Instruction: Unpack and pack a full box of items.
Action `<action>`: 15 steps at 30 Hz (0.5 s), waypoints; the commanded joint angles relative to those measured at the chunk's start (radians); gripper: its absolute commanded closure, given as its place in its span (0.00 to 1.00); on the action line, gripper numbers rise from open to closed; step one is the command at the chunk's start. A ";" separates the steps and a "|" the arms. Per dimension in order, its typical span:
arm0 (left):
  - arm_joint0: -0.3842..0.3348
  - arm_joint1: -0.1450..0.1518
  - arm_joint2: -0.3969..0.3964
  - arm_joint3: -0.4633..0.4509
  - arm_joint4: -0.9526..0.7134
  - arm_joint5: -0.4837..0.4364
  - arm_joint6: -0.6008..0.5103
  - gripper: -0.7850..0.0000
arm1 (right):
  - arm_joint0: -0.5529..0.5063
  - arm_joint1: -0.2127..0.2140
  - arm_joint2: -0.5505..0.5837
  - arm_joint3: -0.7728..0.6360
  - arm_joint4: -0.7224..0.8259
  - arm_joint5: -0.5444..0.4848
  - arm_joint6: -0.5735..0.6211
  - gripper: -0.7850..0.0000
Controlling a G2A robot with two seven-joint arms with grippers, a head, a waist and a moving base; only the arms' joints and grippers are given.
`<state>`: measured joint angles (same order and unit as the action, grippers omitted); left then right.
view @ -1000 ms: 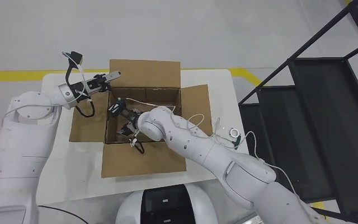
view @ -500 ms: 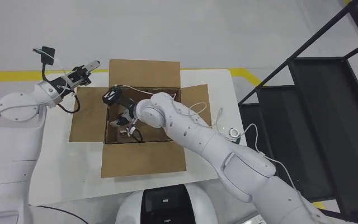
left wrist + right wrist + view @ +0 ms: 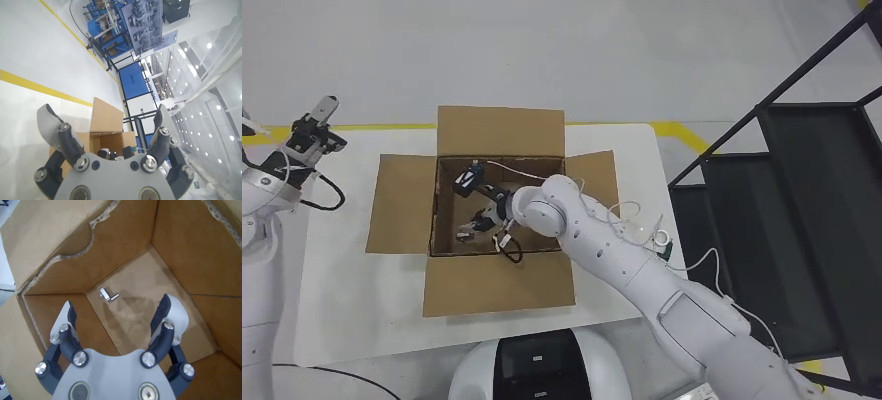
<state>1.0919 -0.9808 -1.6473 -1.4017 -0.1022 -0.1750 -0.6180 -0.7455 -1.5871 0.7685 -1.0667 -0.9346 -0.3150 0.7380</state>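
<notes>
Right pincer (image 3: pixel 117 303) spread inside box (image 3: pixel 189 247), metal part (image 3: pixel 108 295) on its floor, left pincer (image 3: pixel 104 108) spread

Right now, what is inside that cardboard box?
Inside the cardboard box, one small metal part lies on the floor, and the right tool hangs open over that floor. Seen from above, the right arm covers part of the floor, so anything beneath it is hidden.

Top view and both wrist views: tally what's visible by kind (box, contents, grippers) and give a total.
cardboard box: 1
small metal part: 1, lying on the box floor
grippers: 2, the left gripper and the right gripper, both open
Total: 4
</notes>
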 commanded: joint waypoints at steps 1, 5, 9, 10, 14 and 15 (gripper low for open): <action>0.020 0.002 -0.011 -0.011 0.003 0.026 -0.002 0.00 | -0.030 0.015 0.026 -0.043 -0.012 -0.012 0.018 0.00; 0.020 0.002 -0.011 -0.011 0.003 0.026 -0.002 0.00 | -0.090 0.045 0.078 -0.125 -0.044 -0.026 0.065 0.00; 0.020 0.002 -0.011 -0.011 0.003 0.026 -0.002 0.00 | -0.126 0.062 0.114 -0.194 -0.056 -0.019 0.080 0.00; 0.020 0.002 -0.011 -0.011 0.003 0.026 -0.002 0.00 | -0.132 0.065 0.119 -0.207 -0.054 -0.024 0.081 0.00; 0.035 0.001 0.010 0.004 0.042 0.059 0.015 0.00 | -0.151 0.071 0.135 -0.245 -0.048 -0.015 0.079 0.00; 0.033 0.001 0.021 0.020 0.062 0.077 0.014 0.00 | -0.154 0.073 0.137 -0.252 -0.048 -0.015 0.080 0.00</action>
<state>1.1264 -0.9798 -1.6361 -1.3939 -0.0566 -0.1132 -0.6000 -0.8979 -1.5154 0.9042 -1.3140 -0.9825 -0.3300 0.8172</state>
